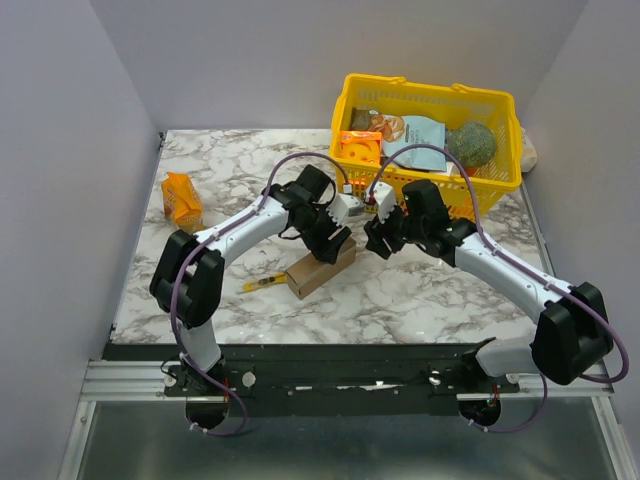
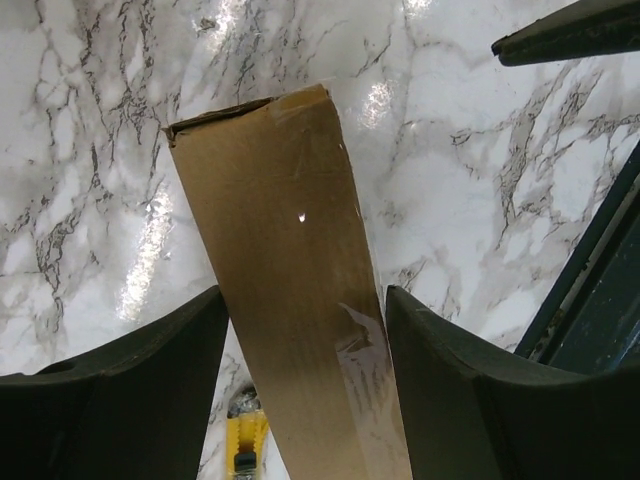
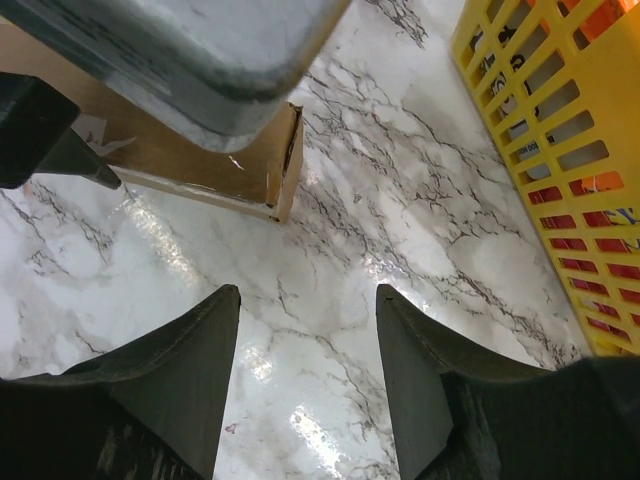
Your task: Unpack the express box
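Observation:
The express box [image 1: 320,268] is a small brown cardboard carton lying flat on the marble table, its flaps closed and taped. My left gripper [image 1: 326,240] is directly over it. In the left wrist view the box [image 2: 280,260] runs between the two fingers of the gripper [image 2: 305,300]. The jaws are open and straddle it, with a gap on the left side. My right gripper [image 1: 381,240] is open and empty over bare marble just right of the box. The right wrist view shows the box end [image 3: 215,175] ahead of that gripper [image 3: 308,300].
A yellow utility knife [image 1: 262,283] lies left of the box and also shows in the left wrist view [image 2: 245,450]. An orange snack packet [image 1: 182,200] stands at the far left. A yellow mesh basket [image 1: 493,180] with several items stands at the back right, close to my right gripper [image 3: 560,150].

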